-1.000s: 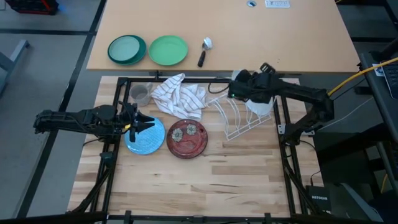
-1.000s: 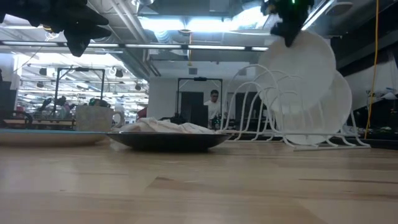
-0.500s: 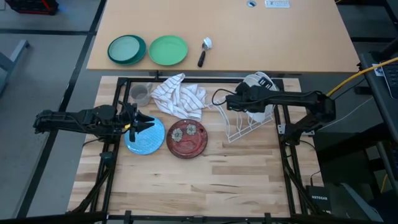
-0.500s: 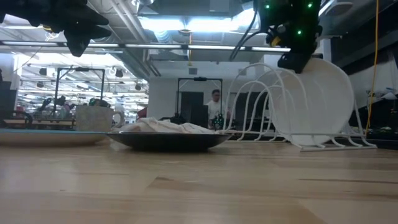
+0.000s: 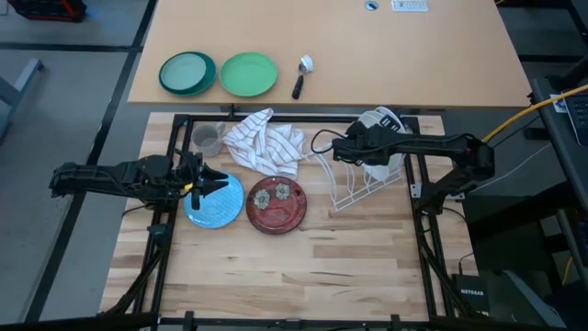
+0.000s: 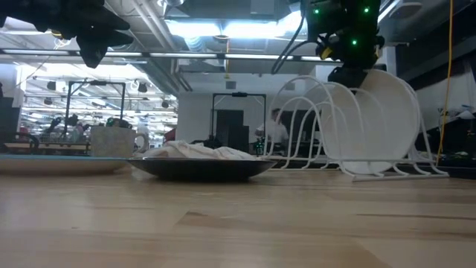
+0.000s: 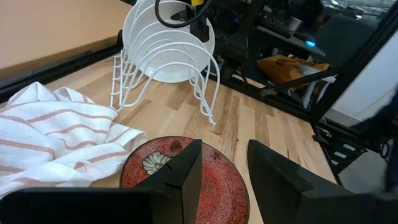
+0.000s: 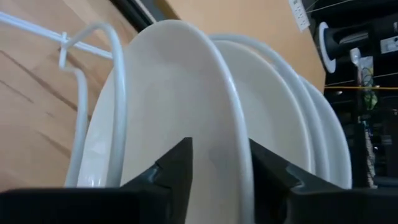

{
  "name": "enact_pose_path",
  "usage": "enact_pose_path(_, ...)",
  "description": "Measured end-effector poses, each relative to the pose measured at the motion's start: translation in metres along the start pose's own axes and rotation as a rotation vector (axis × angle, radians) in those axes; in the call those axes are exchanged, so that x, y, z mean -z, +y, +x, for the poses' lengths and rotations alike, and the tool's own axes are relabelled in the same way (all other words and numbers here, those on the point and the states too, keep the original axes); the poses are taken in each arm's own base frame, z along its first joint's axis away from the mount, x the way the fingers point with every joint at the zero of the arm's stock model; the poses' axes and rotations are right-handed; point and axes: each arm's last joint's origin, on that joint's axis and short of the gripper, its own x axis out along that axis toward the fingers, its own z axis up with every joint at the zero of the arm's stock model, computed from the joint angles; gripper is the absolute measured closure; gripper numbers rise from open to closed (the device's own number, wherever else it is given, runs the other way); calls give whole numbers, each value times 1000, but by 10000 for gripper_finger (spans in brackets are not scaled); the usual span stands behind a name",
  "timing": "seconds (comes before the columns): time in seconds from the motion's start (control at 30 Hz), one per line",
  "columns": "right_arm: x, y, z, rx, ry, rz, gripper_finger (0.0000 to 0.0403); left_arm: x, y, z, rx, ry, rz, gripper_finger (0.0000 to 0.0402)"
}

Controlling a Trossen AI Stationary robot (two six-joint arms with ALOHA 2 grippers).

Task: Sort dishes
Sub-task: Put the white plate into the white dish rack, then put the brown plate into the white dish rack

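Note:
Several white plates (image 5: 381, 124) stand on edge in a white wire rack (image 5: 354, 179) at the table's right rear. My right gripper (image 8: 221, 155) is open above them, its fingers on either side of the top rim of the front plate (image 6: 372, 123). A dark red flowered plate (image 5: 277, 203) and a light blue plate (image 5: 220, 204) lie flat on the table at centre left. My left gripper (image 5: 207, 182) hovers open above the blue plate, holding nothing. My right gripper comes from above, pointing down, with one finger on each side of the front white plate's top rim (image 8: 239, 124). I cannot tell whether the fingers touch it. The plate stands on edge in a slot of the rack.
A striped cloth (image 5: 266, 142) and a small grey cup (image 5: 208, 140) sit at the rear of the table. Two green plates (image 5: 219, 74) and a scoop (image 5: 301, 75) lie on the tan table beyond. The near half of the wooden table (image 5: 294, 267) is bare.
My right gripper has gone down with a white plate. The plate hung tilted above the rack; it now stands on edge in the rack in front of the other white plates.

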Motion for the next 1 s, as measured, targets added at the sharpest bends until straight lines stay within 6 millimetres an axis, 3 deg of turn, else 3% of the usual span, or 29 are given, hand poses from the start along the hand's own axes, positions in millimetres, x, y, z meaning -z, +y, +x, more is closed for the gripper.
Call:
enact_pose_path(0.23,-4,-8,-10,-61,51,-12,240,0,0,0,0,0,0,284)
enact_pose_path(0.7,-29,-46,-52,-108,-48,16,238,0,0,0,0,1,0,284)
enact_pose_path(1.0,-43,-59,-72,-270,-112,48,237,6,3,0,-25,63,12,284)
